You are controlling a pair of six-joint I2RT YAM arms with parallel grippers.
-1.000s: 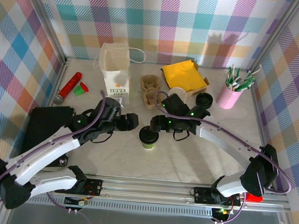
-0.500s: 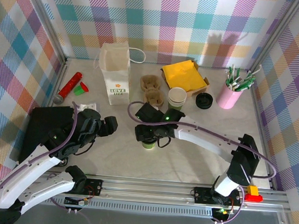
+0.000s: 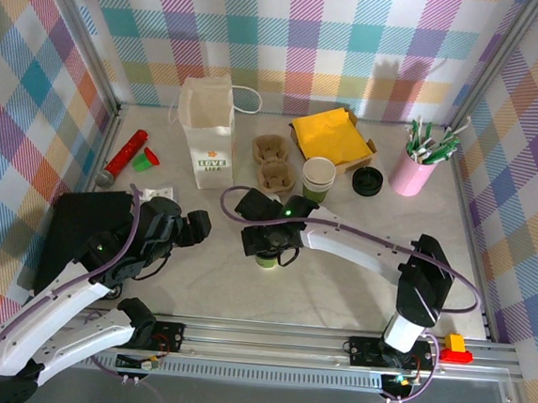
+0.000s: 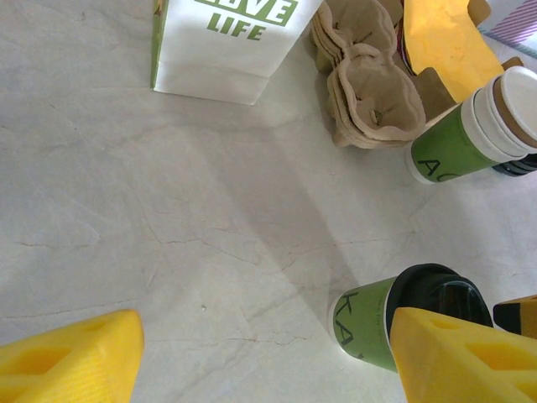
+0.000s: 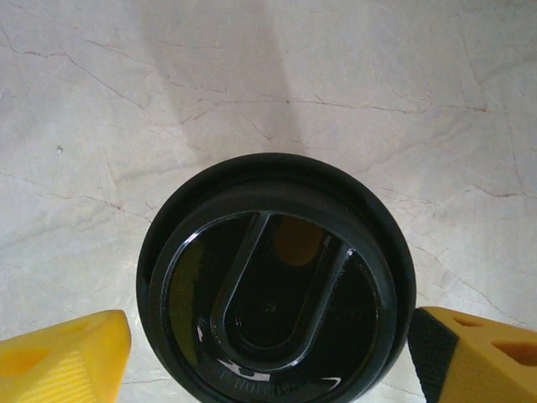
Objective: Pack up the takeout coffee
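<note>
The coffee (image 4: 403, 321) stands upright on the table (image 3: 337, 288), just in front of the cup tray (image 3: 274, 162) and apart from the bag (image 3: 206, 130), flanked by the spread fingers of the released right pincer (image 5: 268, 344), while the left pincer (image 4: 267, 353), likewise released, hovers to its left.

Top camera looks down; close wrist cameras share the takeout coffee (image 5: 277, 294) (image 4: 403, 317).

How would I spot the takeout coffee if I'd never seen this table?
Find the tall white paper bag at the back. In front of it, slightly right, stands the takeout coffee, a short green-printed cup. Unlike the lidless cup behind it, it wears a black lid.
</note>
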